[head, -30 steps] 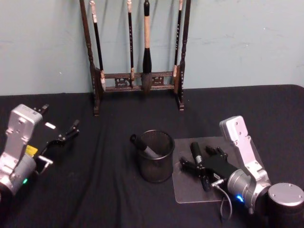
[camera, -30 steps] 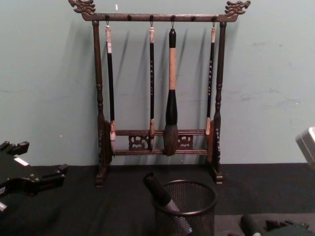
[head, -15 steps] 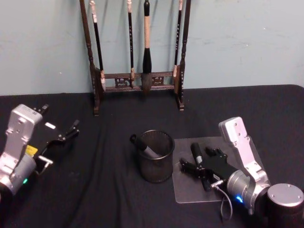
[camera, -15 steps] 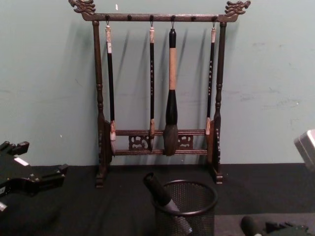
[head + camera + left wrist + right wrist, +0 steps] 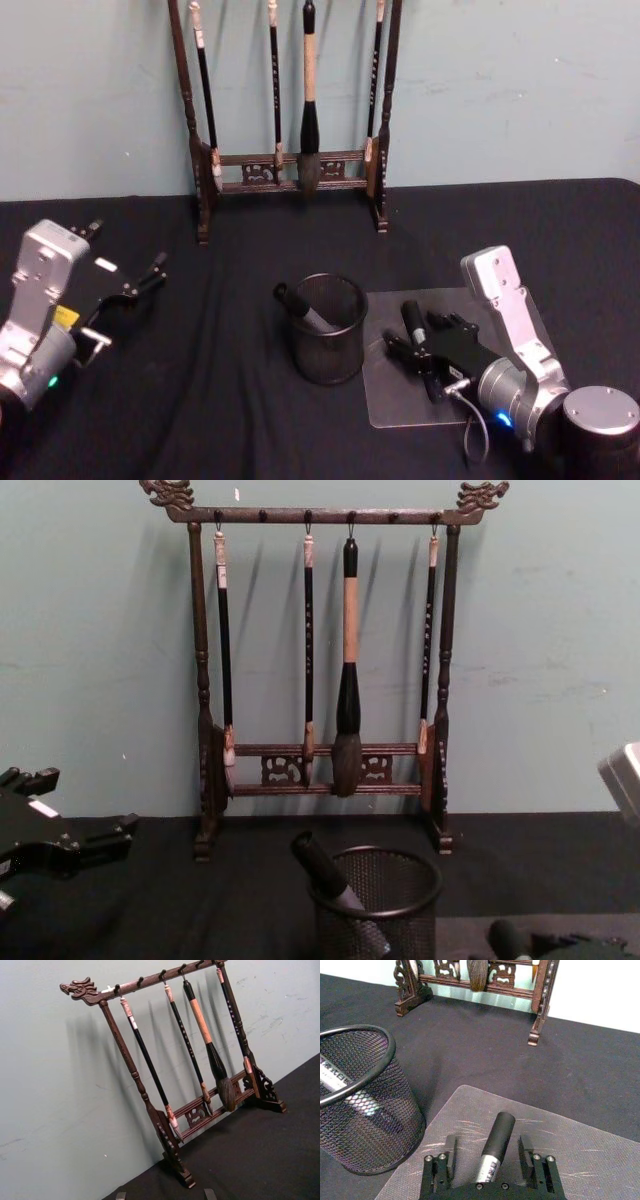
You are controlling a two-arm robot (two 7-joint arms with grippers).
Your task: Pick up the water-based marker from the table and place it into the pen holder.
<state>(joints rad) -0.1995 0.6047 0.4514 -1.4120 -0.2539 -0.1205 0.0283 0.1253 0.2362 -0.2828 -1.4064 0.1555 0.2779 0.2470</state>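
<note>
- A table [image 5: 215, 410] covered in matte black cloth stands against a pale blue-green wall.
- A small round black wire-mesh pen holder [image 5: 328, 352] with a solid rim stands upright near the middle of the table; a black marker with a grey barrel [image 5: 301, 309] leans inside it.
- Just to the robot's right of the holder lies a clear, scuffed plastic mat [image 5: 392, 402].
- The water-based marker [image 5: 495, 1146], a black cylinder with a pale labelled barrel, lies flat on that mat, outside the holder.
- The right tool [image 5: 486, 1141] sits low over the mat, its two fingers apart, one on each side of the marker with a gap showing on both sides.
- The left tool [image 5: 125, 248] hangs over the table's left side, well away from the holder, its fingers spread.
- A tall dark wooden rack [image 5: 291, 171] hung with calligraphy brushes stands at the back by the wall.
</note>
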